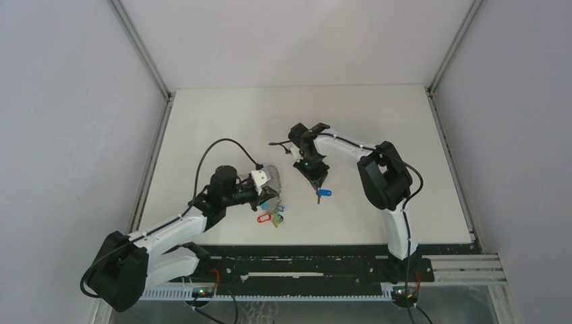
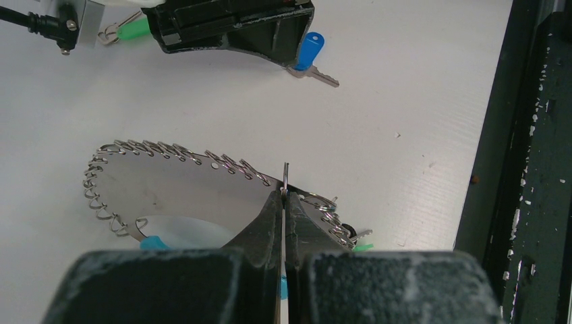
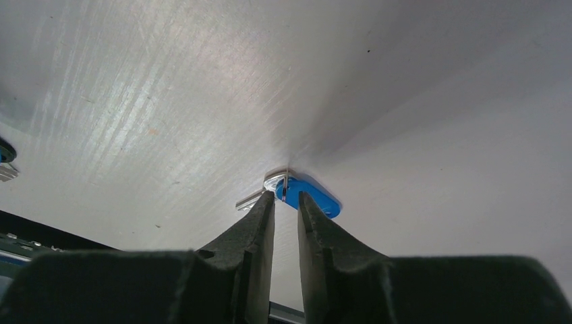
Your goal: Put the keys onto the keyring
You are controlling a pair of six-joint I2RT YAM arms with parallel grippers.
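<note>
My left gripper (image 2: 284, 196) is shut on the thin wire of the keyring (image 2: 286, 174), which stands upright between the jaws. A silver plate edged with small wire loops (image 2: 168, 177) lies just beyond, with a turquoise piece (image 2: 154, 241) beside it. In the top view the left gripper (image 1: 271, 183) sits over the red, green and blue tags (image 1: 268, 217). The blue-headed key (image 3: 309, 197) lies flat on the table. My right gripper (image 3: 287, 196) is slightly open with its tips just above that key's head (image 1: 324, 192). A green-headed key (image 2: 132, 30) lies beside the right gripper (image 2: 229, 27). The orange-yellow key is out of view.
The white table (image 1: 378, 128) is walled by grey panels on three sides. A black rail (image 2: 539, 169) runs along the near edge, close to the right of the left gripper. A black cable (image 1: 222, 145) loops over the left arm.
</note>
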